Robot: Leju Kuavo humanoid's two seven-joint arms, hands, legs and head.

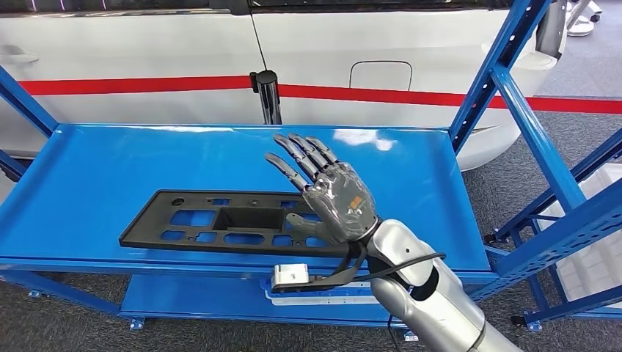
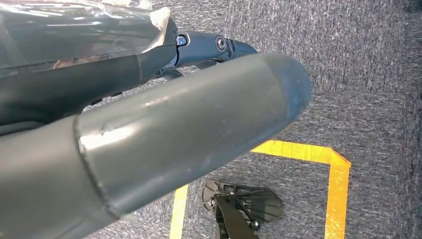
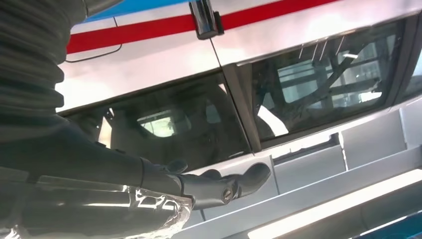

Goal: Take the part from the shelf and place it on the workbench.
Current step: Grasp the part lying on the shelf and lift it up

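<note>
Black plastic part (image 1: pixel 235 224) lies lengthwise along the blue shelf (image 1: pixel 88 176). Right hand (image 1: pixel 330 194), fingers spread and empty, hovers over its right end. Left hand hangs still and open above the floor.

part (image 1: pixel 242 224) lies flat on shelf (image 1: pixel 95 176), near its front edge, left of centre | right robot hand (image 1: pixel 334 194) above the part's right end, fingers apart, pointing far-left | lower shelf (image 1: pixel 191 301) beneath | car (image 1: pixel 183 51) behind the shelf, far side | shelf post (image 1: pixel 495 66) at far right
</note>
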